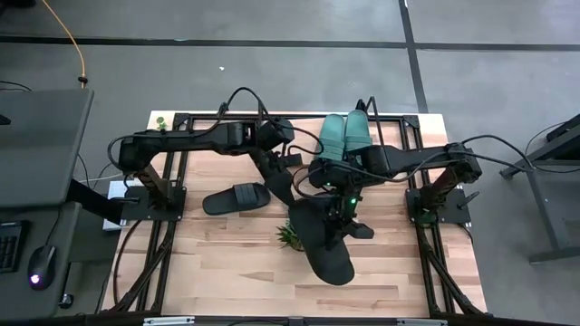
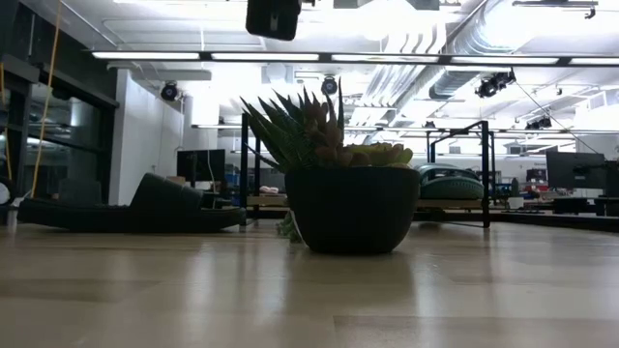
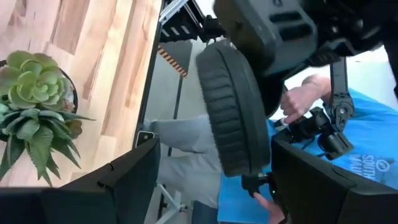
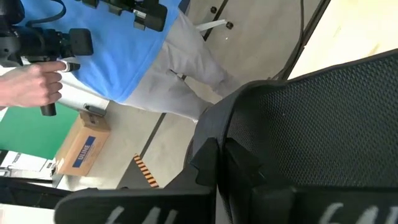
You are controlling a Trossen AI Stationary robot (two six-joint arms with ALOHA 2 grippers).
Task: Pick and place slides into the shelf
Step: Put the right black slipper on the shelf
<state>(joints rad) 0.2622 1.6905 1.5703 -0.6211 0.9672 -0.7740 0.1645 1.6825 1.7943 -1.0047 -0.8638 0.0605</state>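
My right gripper (image 1: 337, 213) is shut on a black slide (image 1: 324, 243) over the table's middle, beside the small spiky plant (image 1: 290, 237). In the left wrist view this slide (image 3: 233, 112) shows edge-on, its ribbed sole toward me. My left gripper (image 1: 281, 186) hangs open next to it and touches nothing; its fingers (image 3: 124, 180) frame the slide from a distance. A second black slide (image 1: 236, 197) lies flat on the table, left of centre. Two teal slides (image 1: 344, 136) sit side by side on the shelf (image 1: 388, 136) at the far edge. My right gripper holds the black slide by its right edge, coming from above and from the right. The fingers (image 4: 242, 174) lie against the dotted footbed (image 4: 336, 118); the gripper body hides the exact place. The slide slants away from the gripper toward the near edge and appears lifted off the table.
The potted plant (image 2: 353, 208) stands close to the held slide, on its left. Black frame bars run along the table's left and right sides. Beyond the near edge a person in a blue shirt (image 4: 118, 56) holds a device in one hand (image 4: 34, 78).
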